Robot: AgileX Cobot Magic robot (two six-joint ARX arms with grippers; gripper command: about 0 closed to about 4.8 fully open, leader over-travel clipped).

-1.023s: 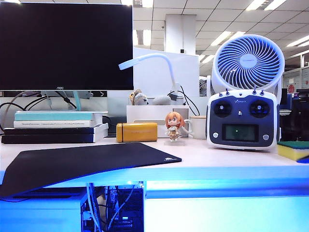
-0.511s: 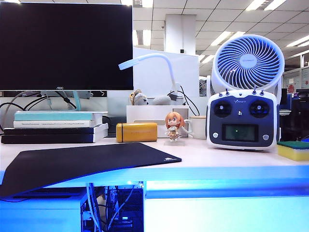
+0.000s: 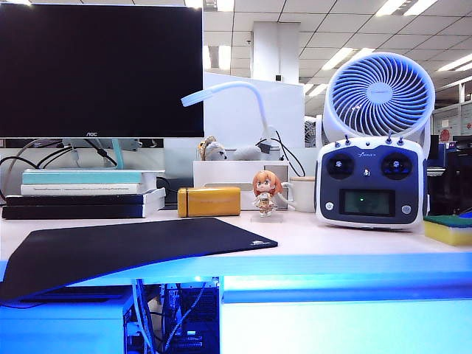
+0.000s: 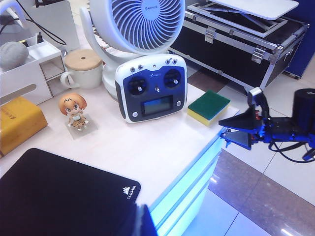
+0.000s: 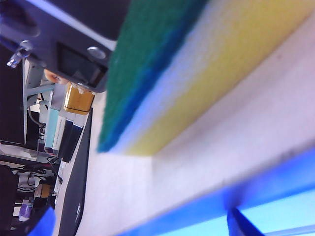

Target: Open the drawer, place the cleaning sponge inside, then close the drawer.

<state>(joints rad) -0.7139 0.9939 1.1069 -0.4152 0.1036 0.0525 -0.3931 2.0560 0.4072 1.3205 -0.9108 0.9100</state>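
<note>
Fingers of the right gripper (image 4: 239, 129) stand spread apart and empty beyond the desk's (image 4: 147, 147) corner, tips pointing toward the cleaning sponge (image 4: 208, 106), which lies just ahead of them near the desk edge, green side up, untouched. Behind the sponge stands a radio controller (image 4: 151, 87). Only a dark sliver of the left gripper (image 4: 140, 221) shows, its jaws shut and empty. Below, the drawer (image 3: 346, 324) sits closed.
</note>
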